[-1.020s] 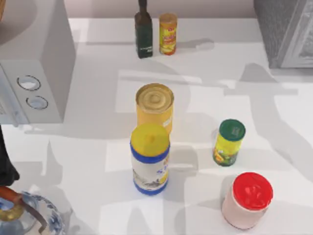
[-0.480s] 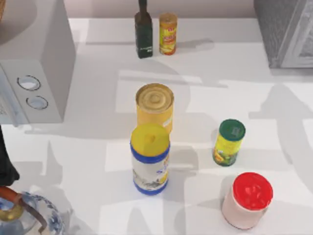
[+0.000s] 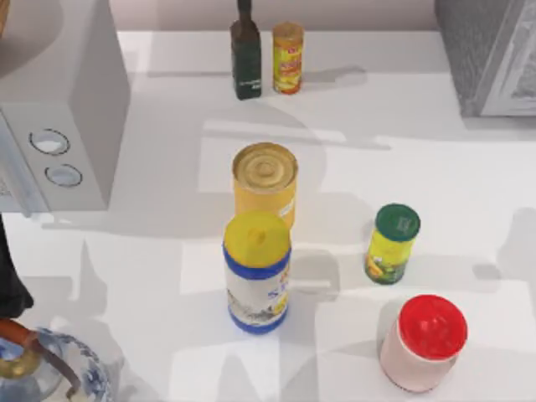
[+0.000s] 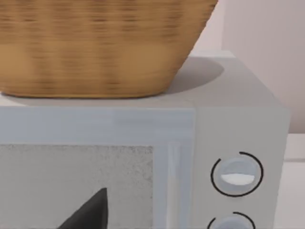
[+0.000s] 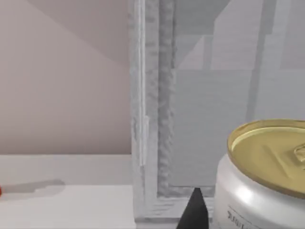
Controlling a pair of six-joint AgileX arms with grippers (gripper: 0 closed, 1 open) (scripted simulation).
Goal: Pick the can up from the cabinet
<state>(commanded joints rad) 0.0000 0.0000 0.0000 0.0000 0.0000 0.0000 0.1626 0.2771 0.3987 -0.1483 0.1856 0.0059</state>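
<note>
Quick update from our side: the big soft shadow that lay across the right of the cabinet (image 3: 402, 151) a second ago has slid off toward the right edge. Only a small blotch of it is left near the green-capped bottle (image 3: 392, 243). We read that as our right arm swinging out wide, closing in on the can, so the pick is under way.

The yellow tin hasn't budged. It stands upright mid-table, just behind the blue-banded jar (image 3: 257, 272) and nearly touching it in the top view. Nothing is gripping it.

The left gripper (image 4: 88, 212) is a dark wedge facing the grey box (image 4: 228, 143) with the round dials, which has a woven basket (image 4: 95, 47) on top. The right gripper (image 5: 195, 210) is another dark wedge, beside a white drinks tin (image 5: 262, 176) and a grey framed panel (image 5: 152, 119). That tin is our target, by the look of it. Whether either gripper is open or closed, we honestly can't tell.

On materials:
- **Yellow tin:** a stout, smooth yellow-orange cylinder with a shiny gold lid stamped in rings. It's rigid, so a firm side squeeze should suit it.
- **Jar:** glossy white with a yellow cap, and taller than the yellow tin.
- **Red-lidded tub (image 3: 427, 342):** squat and pale pink.
- **Cabinet top:** flat, matte white.
</note>
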